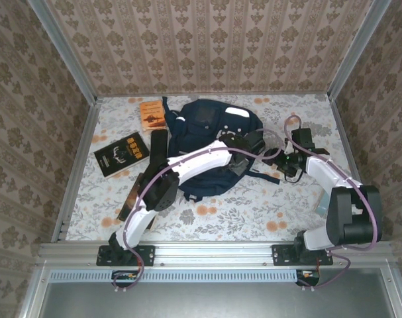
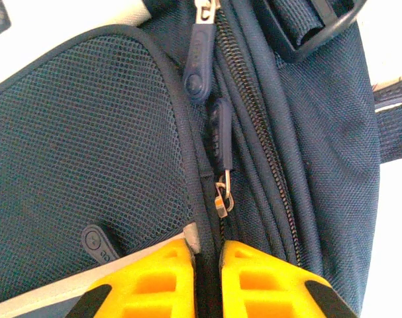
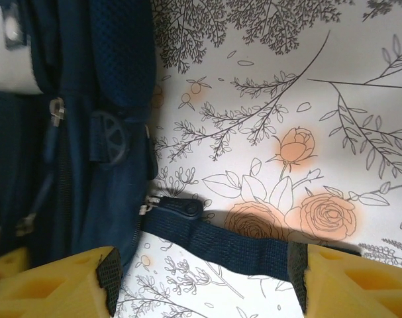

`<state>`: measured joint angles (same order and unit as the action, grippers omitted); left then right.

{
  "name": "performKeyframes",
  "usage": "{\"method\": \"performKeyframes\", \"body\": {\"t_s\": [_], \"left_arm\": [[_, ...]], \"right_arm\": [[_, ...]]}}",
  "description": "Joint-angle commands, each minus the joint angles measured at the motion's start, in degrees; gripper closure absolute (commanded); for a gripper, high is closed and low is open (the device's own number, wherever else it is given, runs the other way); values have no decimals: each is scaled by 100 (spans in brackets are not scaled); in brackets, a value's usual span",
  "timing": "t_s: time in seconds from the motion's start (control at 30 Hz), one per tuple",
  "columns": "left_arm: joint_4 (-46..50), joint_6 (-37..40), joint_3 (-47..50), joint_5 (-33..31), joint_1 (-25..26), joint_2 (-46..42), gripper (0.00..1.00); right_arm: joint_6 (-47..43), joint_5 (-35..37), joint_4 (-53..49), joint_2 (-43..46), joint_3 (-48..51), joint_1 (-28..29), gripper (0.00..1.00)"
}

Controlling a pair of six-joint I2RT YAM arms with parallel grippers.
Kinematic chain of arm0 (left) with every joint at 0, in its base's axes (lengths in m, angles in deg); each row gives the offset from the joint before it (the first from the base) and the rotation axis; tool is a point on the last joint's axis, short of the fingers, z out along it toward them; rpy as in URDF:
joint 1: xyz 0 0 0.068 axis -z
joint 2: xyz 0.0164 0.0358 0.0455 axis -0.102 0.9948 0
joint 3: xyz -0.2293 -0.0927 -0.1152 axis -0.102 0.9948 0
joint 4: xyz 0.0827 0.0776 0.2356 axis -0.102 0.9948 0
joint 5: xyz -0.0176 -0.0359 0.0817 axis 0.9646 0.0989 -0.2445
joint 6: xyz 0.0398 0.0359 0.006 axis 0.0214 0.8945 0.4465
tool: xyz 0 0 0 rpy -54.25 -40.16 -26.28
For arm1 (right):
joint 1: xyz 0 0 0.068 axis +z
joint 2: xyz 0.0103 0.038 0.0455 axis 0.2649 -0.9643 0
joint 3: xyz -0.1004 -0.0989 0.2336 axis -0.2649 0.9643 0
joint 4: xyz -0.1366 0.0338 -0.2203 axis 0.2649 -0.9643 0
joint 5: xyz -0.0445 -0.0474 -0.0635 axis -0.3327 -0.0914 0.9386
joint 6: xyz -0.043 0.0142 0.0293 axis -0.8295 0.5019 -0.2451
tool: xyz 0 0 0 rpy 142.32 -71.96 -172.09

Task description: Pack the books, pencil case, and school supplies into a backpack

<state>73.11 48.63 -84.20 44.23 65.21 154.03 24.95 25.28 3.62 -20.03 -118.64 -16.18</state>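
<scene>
Soft backpack (image 2: 88, 165): left end effector (image 2: 207, 250) pinched on fabric bottom centre, zip pull (image 2: 220, 132) mid-frame lies free; right end effector (image 3: 206, 266) open

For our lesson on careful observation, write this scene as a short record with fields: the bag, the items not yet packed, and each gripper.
Bag: backpack lying flat mid-table
Not packed: orange book, black book, pencil case, brown book, all left of the bag
Left arm: left gripper over the bag's zip, fingers nearly together, zip pull just ahead; grip unclear
Right arm: right gripper open, a strap lying between its fingers
</scene>
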Motion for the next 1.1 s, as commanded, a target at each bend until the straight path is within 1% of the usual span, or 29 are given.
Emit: {"method": "performKeyframes", "body": {"t_s": [0.0,0.07,0.2,0.23,0.27,0.4,0.5,0.57,0.63,0.67,0.8,0.9,0.97,1.0,1.07], "left_arm": [[-163,276,127,-275,-204,-700,91],[-240,321,229,-214,-263,-870,93],[-259,327,279,-94,-392,-1099,95],[-276,347,279,-84,-409,-1129,95],[-298,376,286,-80,-432,-1167,95],[-305,411,253,-81,-563,-1295,96],[-311,396,278,-15,-651,-1407,96],[-312,403,303,29,-696,-1461,96],[-305,411,320,30,-745,-1486,97],[-299,413,315,12,-767,-1503,97],[-281,408,315,33,-827,-1535,98],[-315,410,306,41,-842,-1578,98],[-342,440,297,-5,-839,-1616,98],[-355,462,289,-46,-844,-1648,99],[-422,510,298,-92,-853,-1734,100]], "right_arm": [[-366,-395,296,-179,-132,59,30],[-572,-659,420,-248,-180,141,31],[-1152,-808,605,-317,-319,450,36],[-1310,-869,663,-346,-345,521,39],[-1474,-878,702,-374,-377,597,40],[-2049,-1137,967,-544,-417,732,45],[-2497,-1428,1033,-616,-410,750,54],[-2766,-1499,1091,-593,-374,767,63],[-3010,-1541,983,-572,-442,767,65],[-3198,-1567,894,-554,-484,775,66],[-3774,-1222,192,-523,-858,815,65],[-4399,-925,-61,-455,-876,873,57],[-4463,-777,-64,-451,-875,871,52],[-4465,-796,-83,-465,-896,877,48],[-4340,-759,-43,-538,-938,906,43]]}}
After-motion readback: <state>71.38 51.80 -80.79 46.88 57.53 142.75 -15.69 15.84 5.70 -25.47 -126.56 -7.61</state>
